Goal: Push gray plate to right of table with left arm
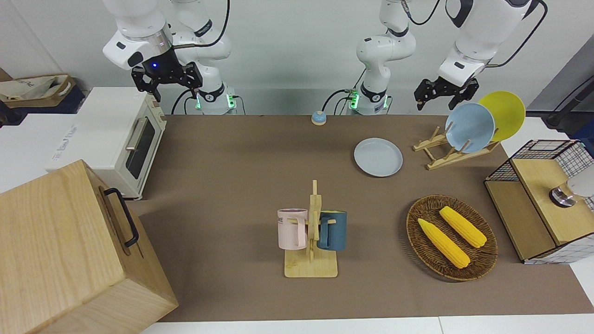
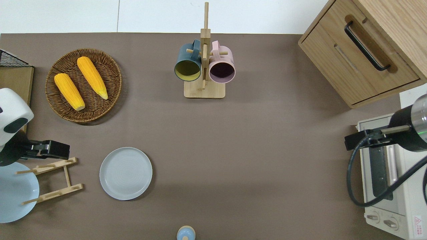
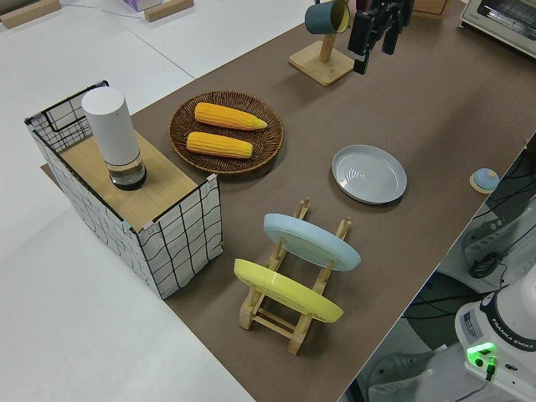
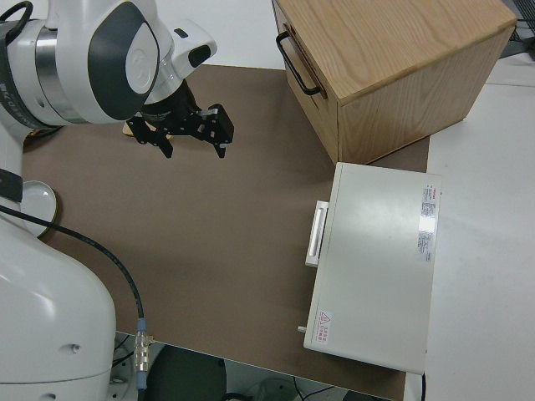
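- The gray plate (image 2: 126,173) is seen lying flat on the table (image 2: 253,150), toward the left arm's end; on a clock face laid over the overhead view it sits at about 8 o'clock from the table's middle, with the corn basket (image 2: 84,85) at roughly 11 o'clock from it and the wooden plate rack (image 2: 53,180) at 9 o'clock, just beside but apart.
- The plate is probably stiff, light and a bit slick on the matte top, so it should slide easily. No lifting is called for: the low rim on the rack side looks like the spot to be pushed against, low down, so the plate isn't ridden over or tipped.
- It's likely breakable, so a gentle shove is advised, and the blue bell (image 2: 185,233) near the robots' edge should be missed.
- The left gripper (image 1: 446,90) is held up in the air over the rack area, fingers spread apart, nothing held. The right gripper (image 1: 166,76) is parked, its fingers also parted and empty.
- The overhead view shows the clear gap between plate and rack; the front view makes them look closer. The left side view shows the plate's raised rim and the sky-blue plate (image 3: 311,241) and yellow plate (image 3: 287,291) leaning in the rack, while the right side view shows only part of the gray plate.
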Controlling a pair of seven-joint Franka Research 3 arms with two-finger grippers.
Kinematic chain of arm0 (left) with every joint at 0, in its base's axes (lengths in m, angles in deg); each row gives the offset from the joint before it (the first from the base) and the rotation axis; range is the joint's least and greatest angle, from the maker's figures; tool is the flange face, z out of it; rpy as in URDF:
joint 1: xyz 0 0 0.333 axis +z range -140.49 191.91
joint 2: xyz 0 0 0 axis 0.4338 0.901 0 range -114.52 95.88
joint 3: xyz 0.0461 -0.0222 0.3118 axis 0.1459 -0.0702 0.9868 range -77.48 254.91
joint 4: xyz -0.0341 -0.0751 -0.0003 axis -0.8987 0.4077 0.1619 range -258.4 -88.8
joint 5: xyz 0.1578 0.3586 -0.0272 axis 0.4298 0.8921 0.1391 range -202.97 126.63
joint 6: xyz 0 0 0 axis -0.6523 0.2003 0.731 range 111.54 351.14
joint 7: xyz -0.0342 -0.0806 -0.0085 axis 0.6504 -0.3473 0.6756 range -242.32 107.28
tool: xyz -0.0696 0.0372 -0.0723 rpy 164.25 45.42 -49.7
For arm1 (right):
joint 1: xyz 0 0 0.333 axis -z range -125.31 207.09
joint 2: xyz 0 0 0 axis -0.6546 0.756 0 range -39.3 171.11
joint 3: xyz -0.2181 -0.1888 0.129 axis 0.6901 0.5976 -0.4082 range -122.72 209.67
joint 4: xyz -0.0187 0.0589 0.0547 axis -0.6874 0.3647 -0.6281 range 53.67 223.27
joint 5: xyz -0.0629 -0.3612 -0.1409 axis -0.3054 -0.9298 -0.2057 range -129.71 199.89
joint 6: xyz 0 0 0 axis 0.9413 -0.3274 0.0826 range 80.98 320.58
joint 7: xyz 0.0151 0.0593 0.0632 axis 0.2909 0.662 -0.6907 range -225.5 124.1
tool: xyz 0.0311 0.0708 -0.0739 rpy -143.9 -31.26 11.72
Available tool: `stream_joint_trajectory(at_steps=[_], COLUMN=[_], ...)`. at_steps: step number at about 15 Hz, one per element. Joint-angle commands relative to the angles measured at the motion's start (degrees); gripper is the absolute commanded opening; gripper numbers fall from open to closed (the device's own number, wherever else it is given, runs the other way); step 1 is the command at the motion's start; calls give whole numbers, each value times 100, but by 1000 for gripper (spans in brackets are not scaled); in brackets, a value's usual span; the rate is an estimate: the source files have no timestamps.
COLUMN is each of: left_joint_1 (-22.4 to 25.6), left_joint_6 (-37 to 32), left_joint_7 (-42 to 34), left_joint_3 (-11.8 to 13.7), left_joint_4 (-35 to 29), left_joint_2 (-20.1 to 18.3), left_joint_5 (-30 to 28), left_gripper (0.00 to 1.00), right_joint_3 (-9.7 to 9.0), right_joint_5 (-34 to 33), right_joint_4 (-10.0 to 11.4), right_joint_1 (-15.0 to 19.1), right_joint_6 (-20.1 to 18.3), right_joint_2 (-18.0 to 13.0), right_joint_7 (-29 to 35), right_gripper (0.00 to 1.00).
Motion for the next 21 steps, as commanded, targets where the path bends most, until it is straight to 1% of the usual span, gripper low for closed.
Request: stream_joint_trajectory(at_steps=[1,4,14,21], left_joint_1=[-18,51,52,60], left_joint_6=[32,23,32,260], left_joint_7=[63,55,72,72], left_joint_3=[-51,1,1,1], left_joint_4=[34,34,-45,-378], left_joint_2=[-50,-59,-68,-68], left_joint_5=[80,71,80,71], left_gripper=[995,993,995,995], right_joint_3=[-92,-92,-92,-92], right_joint_5=[25,25,25,25], right_joint_4=[-53,-53,-53,-53], right_joint_1=[115,107,115,107], right_joint_6=[-89,-89,-89,-89], right_joint_2=[-14,-14,-14,-14], right_joint_7=[75,75,75,66], right_gripper=[983,983,983,983])
